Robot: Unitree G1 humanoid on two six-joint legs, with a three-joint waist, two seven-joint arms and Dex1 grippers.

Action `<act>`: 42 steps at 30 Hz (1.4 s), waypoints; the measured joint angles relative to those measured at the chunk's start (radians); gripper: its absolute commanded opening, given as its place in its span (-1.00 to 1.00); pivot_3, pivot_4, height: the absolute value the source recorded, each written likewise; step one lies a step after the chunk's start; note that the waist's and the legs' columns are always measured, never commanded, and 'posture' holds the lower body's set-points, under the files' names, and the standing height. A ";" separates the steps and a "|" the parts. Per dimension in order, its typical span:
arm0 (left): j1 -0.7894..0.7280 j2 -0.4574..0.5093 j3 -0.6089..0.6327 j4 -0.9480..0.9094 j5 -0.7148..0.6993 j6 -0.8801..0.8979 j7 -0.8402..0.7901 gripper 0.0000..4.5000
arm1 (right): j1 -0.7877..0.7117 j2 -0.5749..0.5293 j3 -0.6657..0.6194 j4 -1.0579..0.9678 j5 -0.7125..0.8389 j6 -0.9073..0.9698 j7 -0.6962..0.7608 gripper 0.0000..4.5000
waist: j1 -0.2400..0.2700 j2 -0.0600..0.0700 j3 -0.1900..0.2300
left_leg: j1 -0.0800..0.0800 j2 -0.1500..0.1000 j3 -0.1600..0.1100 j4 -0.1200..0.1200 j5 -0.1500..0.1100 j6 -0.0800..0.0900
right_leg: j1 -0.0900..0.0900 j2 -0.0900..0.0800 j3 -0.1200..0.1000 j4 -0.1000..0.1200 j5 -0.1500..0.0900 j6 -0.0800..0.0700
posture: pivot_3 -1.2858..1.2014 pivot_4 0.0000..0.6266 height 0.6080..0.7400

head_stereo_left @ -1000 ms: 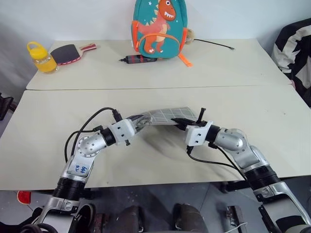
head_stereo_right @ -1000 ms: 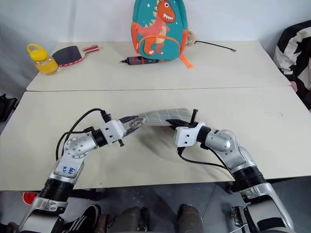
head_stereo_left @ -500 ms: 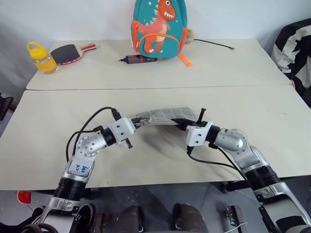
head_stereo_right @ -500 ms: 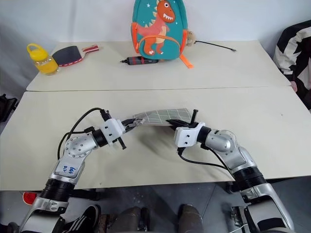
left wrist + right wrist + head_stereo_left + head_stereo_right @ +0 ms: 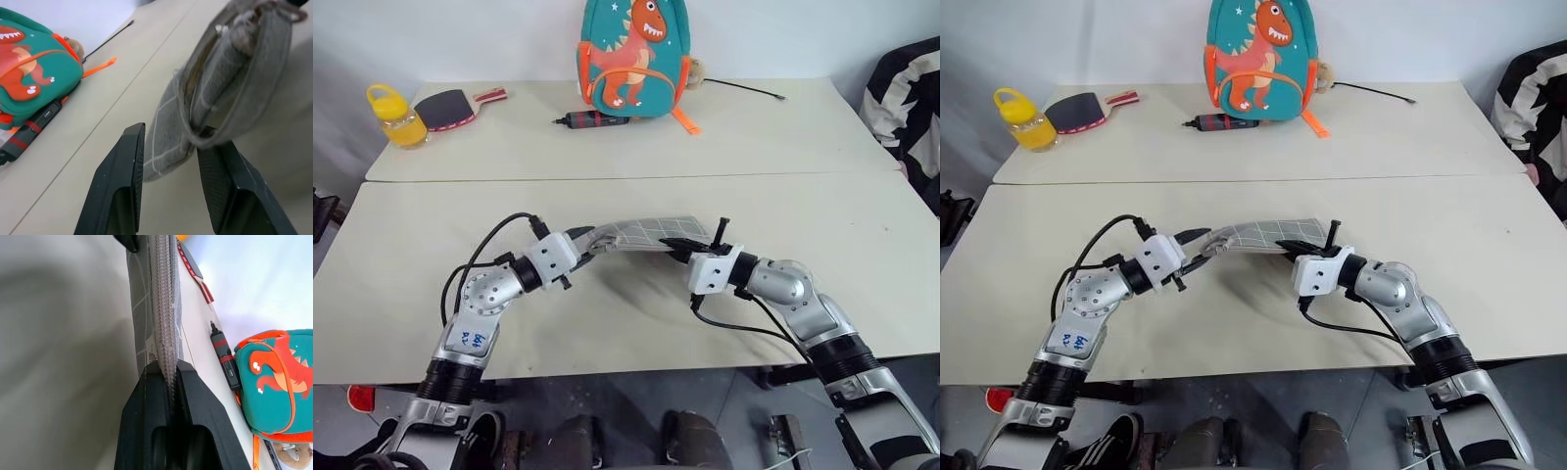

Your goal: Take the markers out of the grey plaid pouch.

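grey plaid pouch point(image 5: 651, 233) | white-gridded, zip end gaping | lifted lengthwise above near table

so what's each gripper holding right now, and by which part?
Right gripper is shut on the grey plaid pouch, pinching its zip edge at one end. Left gripper is open around the pouch's other end, gripping nothing.

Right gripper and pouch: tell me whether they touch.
Touching. In the right wrist view the right gripper pinches the pouch at its zip edge.
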 measured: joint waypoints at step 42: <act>-0.017 -0.002 -0.127 0.036 0.346 -0.156 0.175 -1.00 | 0.000 -0.047 -0.180 -0.512 0.872 1.140 0.234 -0.02 | 0.002 0.000 0.000 | 0.000 0.001 -0.001 0.001 -0.002 0.000 | 0.000 0.000 0.000 0.001 0.000 -0.001 | 0.03 -0.52 1.00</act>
